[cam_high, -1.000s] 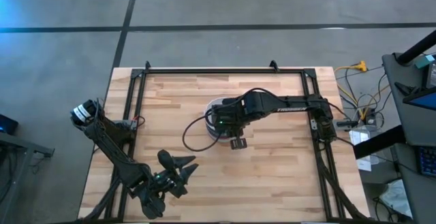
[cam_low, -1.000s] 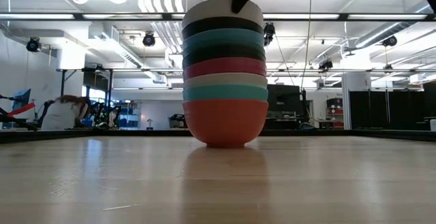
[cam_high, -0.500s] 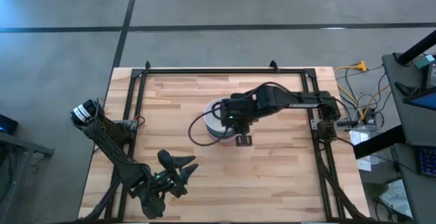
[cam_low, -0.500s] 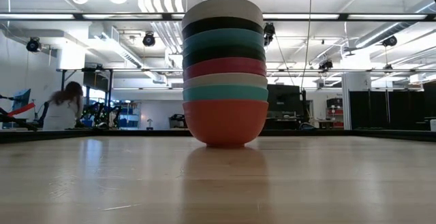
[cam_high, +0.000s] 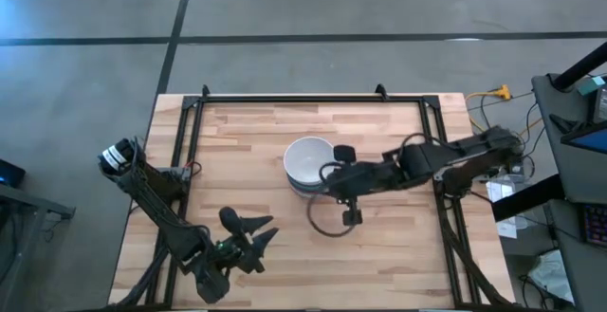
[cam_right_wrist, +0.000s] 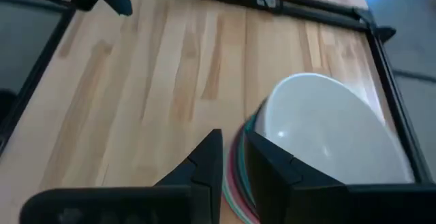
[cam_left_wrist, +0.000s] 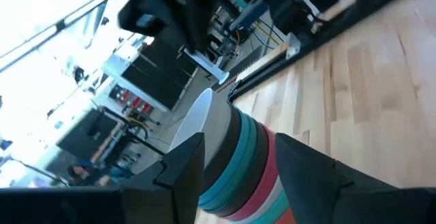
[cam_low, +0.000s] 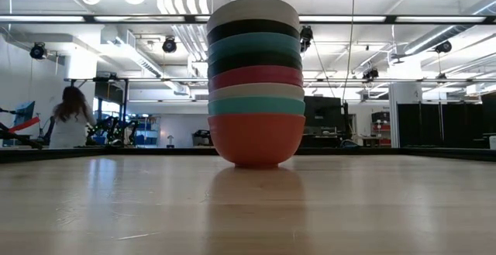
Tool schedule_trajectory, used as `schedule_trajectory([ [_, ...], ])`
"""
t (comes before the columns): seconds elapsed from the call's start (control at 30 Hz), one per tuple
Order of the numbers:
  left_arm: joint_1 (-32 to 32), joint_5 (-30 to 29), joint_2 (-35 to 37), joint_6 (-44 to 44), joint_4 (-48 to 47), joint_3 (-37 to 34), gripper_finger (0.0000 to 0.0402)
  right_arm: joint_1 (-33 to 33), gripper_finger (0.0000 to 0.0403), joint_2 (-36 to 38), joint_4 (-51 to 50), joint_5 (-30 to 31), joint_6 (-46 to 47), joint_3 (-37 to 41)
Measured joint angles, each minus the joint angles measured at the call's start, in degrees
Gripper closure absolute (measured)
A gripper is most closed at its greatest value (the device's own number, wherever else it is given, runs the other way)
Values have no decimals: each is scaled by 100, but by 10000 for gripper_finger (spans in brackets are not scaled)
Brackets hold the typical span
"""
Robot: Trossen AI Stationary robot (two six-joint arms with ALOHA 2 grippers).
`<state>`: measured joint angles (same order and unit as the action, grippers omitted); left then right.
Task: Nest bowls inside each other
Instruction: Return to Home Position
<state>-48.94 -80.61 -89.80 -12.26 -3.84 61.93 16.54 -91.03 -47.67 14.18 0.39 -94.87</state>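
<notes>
The bowls (cam_low: 254,80) stand nested in one stack at mid-table, a red one at the bottom resting by its base on the wood and a white one (cam_high: 309,160) on top. Between them show teal, white, magenta, dark and black rims. My right gripper (cam_high: 332,173) hangs raised just right of the stack, slightly open and touching nothing; its wrist view looks down on the white top bowl (cam_right_wrist: 327,129). It is out of the low view. My left gripper (cam_high: 254,238) waits open near the table's near left corner, with the stack (cam_left_wrist: 231,156) ahead of it.
A black metal frame (cam_high: 313,97) runs along the table's far, left and right edges. A loop of the right arm's cable (cam_high: 322,219) hangs over the wood near the stack. Bare wood lies around the stack. A person (cam_low: 70,119) stands far off in the room.
My right gripper has risen from the top of the stack and drawn back toward the table's right edge, leaving the low view. The stack has stayed still. The person in the room behind has straightened up.
</notes>
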Motion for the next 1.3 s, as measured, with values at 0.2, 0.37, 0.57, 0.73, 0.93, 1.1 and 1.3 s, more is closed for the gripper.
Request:
schedule_trajectory([
  [0.2, 308, 339, 22, 366, 336, -6, 238, -19, 364, 1058, 2907, 76, -26, 2604],
  [0.37, 665, 1080, 26, 703, 334, -48, 276, -162, 375, 1832, 5295, 107, -237, 4115],
  [0.57, 841, 1204, 28, 764, 344, -52, 376, -462, 377, 2125, 6884, 149, -237, 5296],
  [0.73, 964, 1187, 36, 941, 347, -70, 394, -705, 377, 2120, 6984, 302, -242, 5514],
  [0.93, 1234, 1101, 39, 1039, 555, -372, 400, -863, 377, 2117, 7030, 295, -475, 5517],
  [1.1, 1555, 1080, 120, 1018, 640, -457, 401, -901, 377, 2115, 6699, 292, -458, 5475],
  [1.3, 1929, 1095, 437, 868, 652, -472, 401, -908, 377, 2114, 6212, 294, -310, 5409],
])
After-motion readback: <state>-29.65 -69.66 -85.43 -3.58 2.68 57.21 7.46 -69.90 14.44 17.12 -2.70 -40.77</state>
